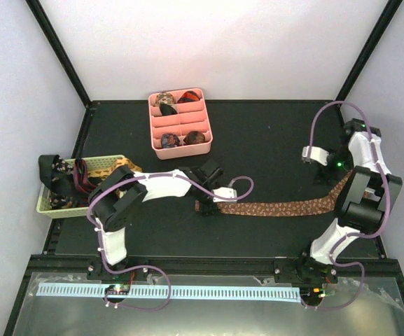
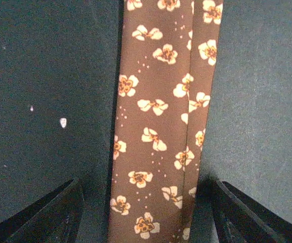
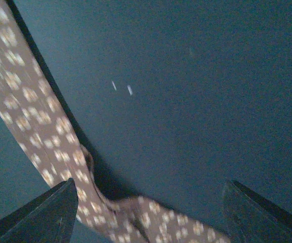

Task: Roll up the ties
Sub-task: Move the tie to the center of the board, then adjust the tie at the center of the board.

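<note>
Left fingers (image 1: pixel 204 206): spread wide, straddling the narrow end of the brown floral tie (image 1: pixel 279 208), not gripping. Tie lies flat on the bench (image 1: pixel 258 140), centre to right of frame. Right fingers (image 1: pixel 325 175): released over the wide end. Fabric likely soft, light, slippery; best pinched at the narrow tip.

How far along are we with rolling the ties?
Done: a few rolls sit in the pink tray. In hand: the brown floral tie lies flat and unrolled, with the left gripper open astride its narrow end and the right gripper open by the wide end. Left: rolling it, plus the ties in the basket.
</note>
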`<state>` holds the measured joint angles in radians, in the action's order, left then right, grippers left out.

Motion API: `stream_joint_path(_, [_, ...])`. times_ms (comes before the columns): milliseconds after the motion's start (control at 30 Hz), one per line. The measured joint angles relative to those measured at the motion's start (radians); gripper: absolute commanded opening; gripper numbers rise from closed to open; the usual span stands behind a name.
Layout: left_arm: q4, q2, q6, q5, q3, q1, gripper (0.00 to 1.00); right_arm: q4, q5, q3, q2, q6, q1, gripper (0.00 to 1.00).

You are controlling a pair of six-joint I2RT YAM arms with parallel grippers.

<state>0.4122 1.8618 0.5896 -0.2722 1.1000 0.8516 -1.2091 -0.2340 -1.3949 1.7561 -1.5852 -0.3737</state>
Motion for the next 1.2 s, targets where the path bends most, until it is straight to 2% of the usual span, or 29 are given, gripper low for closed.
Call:
stream_joint_path(133, [0.033, 0.005, 0.002, 0.012, 0.008, 0.002, 0.46, -0.008, -0.114, 0.035, -0.044, 0.082, 0.084, 0.76])
stream_joint_path(333, [0.076, -0.004, 0.006, 0.032, 0.008, 0.011, 0.33, -0.006, -0.272, 0.045, -0.088, 0.268, 0.148, 0.71])
stream_joint_path(400, [0.09, -0.011, 0.008, 0.042, 0.004, 0.013, 0.37, -0.002, -0.303, 0.046, -0.089, 0.334, 0.164, 0.69])
stream_joint_path(500, [0.092, -0.048, 0.009, 0.049, -0.041, 0.013, 0.61, 0.009, -0.338, 0.06, -0.089, 0.435, 0.195, 0.69])
stream_joint_path(600, [0.092, -0.112, -0.018, 0.04, -0.109, -0.003, 0.69, 0.035, -0.376, 0.104, -0.092, 0.522, 0.245, 0.69])
stream_joint_path(700, [0.086, -0.203, -0.044, 0.023, -0.169, -0.042, 0.72, 0.062, -0.401, 0.171, -0.108, 0.599, 0.313, 0.72])
stream_joint_path(800, [0.069, -0.287, -0.056, 0.014, -0.201, -0.091, 0.74, 0.098, -0.394, 0.259, -0.159, 0.598, 0.402, 0.8])
stream_joint_path(967, [0.034, -0.393, -0.108, -0.03, -0.238, -0.194, 0.77, 0.198, -0.277, 0.473, -0.317, 0.438, 0.536, 0.88])
stream_joint_path(1067, [0.017, -0.424, -0.147, -0.047, -0.241, -0.253, 0.78, 0.219, -0.21, 0.517, -0.285, 0.354, 0.572, 0.95])
stream_joint_path(1200, [-0.005, -0.43, -0.171, -0.054, -0.253, -0.264, 0.78, 0.267, -0.134, 0.566, -0.244, 0.287, 0.594, 0.94])
